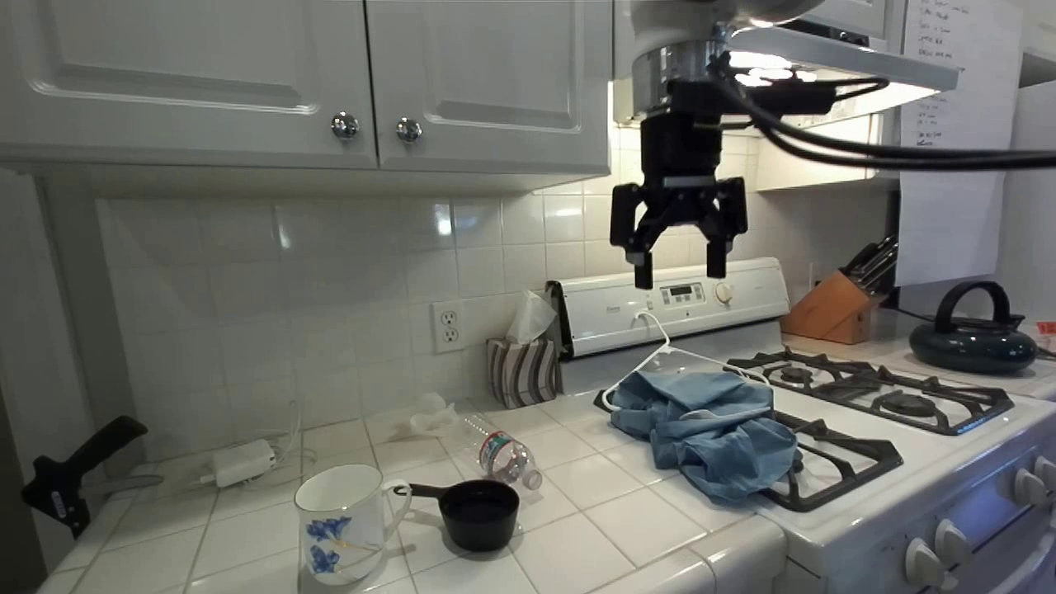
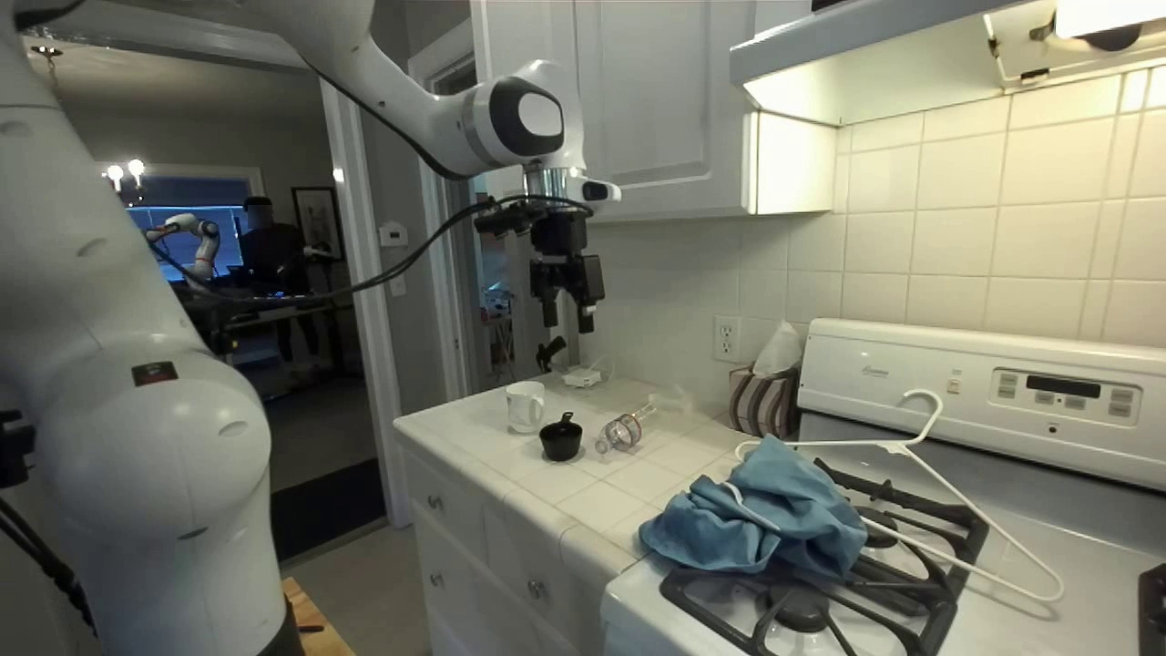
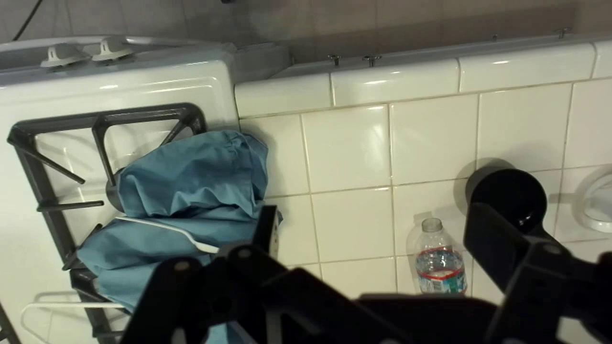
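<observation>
High above the counter and stove, my gripper [image 1: 680,268] points down with its fingers spread and nothing between them; in the wrist view its fingers [image 3: 266,231] stand wide apart. Below lies a crumpled blue cloth [image 1: 701,429], tangled with a white hanger [image 2: 988,524], over the front burner and the counter edge. A clear plastic bottle [image 3: 440,267] with a red-edged label rests on its side on the tiles, its lower end hidden by the gripper in the wrist view. Beside it are a black cup with a handle [image 1: 480,516] and a white mug with blue flowers [image 1: 342,524].
A striped tissue box [image 1: 522,371] stands against the stove's back panel [image 1: 672,301]. Overhead are white cabinets [image 1: 495,74] and the range hood [image 2: 874,55]. A white adapter [image 1: 243,462], a knife block [image 1: 833,309] and a dark kettle [image 1: 973,342] stand farther off.
</observation>
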Robot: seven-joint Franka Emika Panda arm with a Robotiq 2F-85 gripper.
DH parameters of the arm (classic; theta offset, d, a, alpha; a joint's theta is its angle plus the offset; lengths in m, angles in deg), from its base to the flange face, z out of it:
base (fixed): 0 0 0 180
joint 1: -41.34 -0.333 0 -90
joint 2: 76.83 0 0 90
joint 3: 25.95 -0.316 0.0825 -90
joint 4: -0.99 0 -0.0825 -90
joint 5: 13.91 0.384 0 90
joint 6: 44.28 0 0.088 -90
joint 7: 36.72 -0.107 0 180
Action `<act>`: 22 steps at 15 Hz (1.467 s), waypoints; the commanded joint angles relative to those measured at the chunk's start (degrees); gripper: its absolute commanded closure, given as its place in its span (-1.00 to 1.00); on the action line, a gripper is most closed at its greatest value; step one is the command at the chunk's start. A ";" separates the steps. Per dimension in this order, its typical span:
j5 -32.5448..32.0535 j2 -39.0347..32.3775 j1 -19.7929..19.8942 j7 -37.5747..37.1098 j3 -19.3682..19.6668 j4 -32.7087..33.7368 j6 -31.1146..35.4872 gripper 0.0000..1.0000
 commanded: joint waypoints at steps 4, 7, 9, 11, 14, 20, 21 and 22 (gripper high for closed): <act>0.91 -13.49 -2.70 -1.53 -1.15 8.35 -1.76 -1.00; -0.03 -13.13 -3.02 -0.78 -0.55 6.74 -0.16 -1.00; -0.03 -13.39 -3.09 -0.82 -0.55 7.17 -0.24 -1.00; -0.81 -15.69 -3.04 -1.95 -0.61 7.81 0.45 -1.00; -2.18 -21.36 -3.35 -2.25 -0.65 9.96 2.00 -1.00; -3.19 -32.48 -6.44 -4.28 -0.48 16.12 7.16 -1.00; -3.43 -33.84 -7.32 -4.84 -0.42 17.10 7.77 -1.00; -3.62 -35.29 -8.10 -5.67 -0.20 18.09 8.44 -1.00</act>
